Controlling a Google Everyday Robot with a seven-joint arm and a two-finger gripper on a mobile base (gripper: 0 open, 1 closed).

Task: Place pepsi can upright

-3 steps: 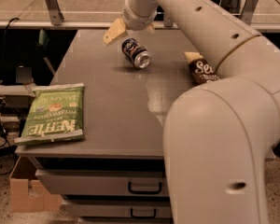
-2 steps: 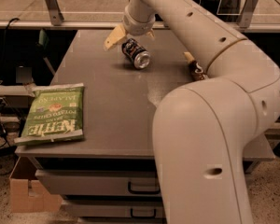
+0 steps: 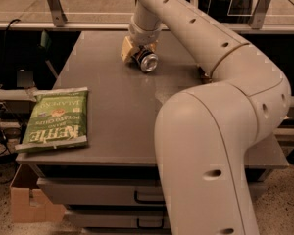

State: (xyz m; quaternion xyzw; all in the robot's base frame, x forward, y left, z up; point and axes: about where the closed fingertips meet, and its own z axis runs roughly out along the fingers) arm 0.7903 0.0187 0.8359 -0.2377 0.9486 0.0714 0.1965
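Note:
The pepsi can (image 3: 147,61) lies on its side on the grey table (image 3: 108,111), toward the far middle, with its silver end facing me. My gripper (image 3: 139,52) reaches down from the arm (image 3: 196,38) onto the can. It is open, with a tan finger (image 3: 127,48) at the can's left side and the other at its right, so the can's dark body sits between them. The can's far end is hidden under the wrist.
A green Kettle chip bag (image 3: 56,119) lies flat at the table's left front corner. A sliver of a dark bag (image 3: 204,75) shows behind the arm's elbow. Drawers (image 3: 103,196) sit under the table, and a cardboard box (image 3: 29,204) stands on the floor at left.
The gripper has come almost straight down from above the can, so the can now sits between the fingers. The can still lies on its side in about the same spot.

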